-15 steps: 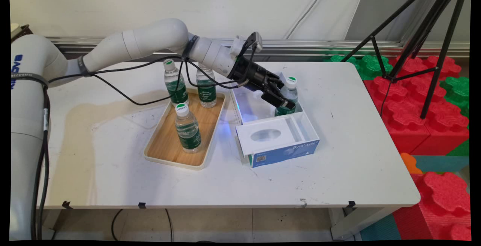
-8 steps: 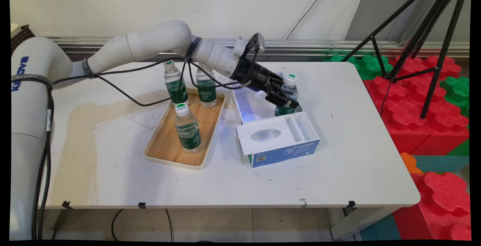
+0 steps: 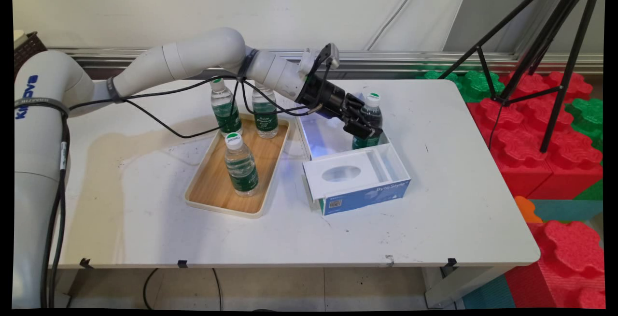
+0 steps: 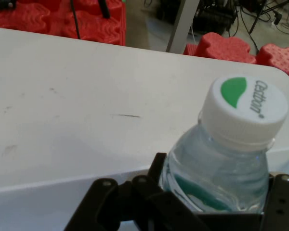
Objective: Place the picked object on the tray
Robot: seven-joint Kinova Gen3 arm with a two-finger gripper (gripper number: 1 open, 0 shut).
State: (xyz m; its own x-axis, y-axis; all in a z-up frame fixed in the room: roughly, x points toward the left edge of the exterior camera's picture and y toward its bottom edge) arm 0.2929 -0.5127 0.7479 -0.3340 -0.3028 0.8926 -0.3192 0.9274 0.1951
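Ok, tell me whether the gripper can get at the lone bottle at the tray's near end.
Probably not as things stand: the gripper is shut on the water bottle in the white box. The tray's near bottle stands uncovered, with nothing over it.

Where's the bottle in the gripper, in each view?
Main view: bottle right of centre, in the open white box, gripper closed around its body.
Hand view: lower right, between the fingers.
Shared landmark: its white cap with the green leaf.

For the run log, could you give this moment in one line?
gripper: shut on water bottle | bottle: in white box | tray: three bottles
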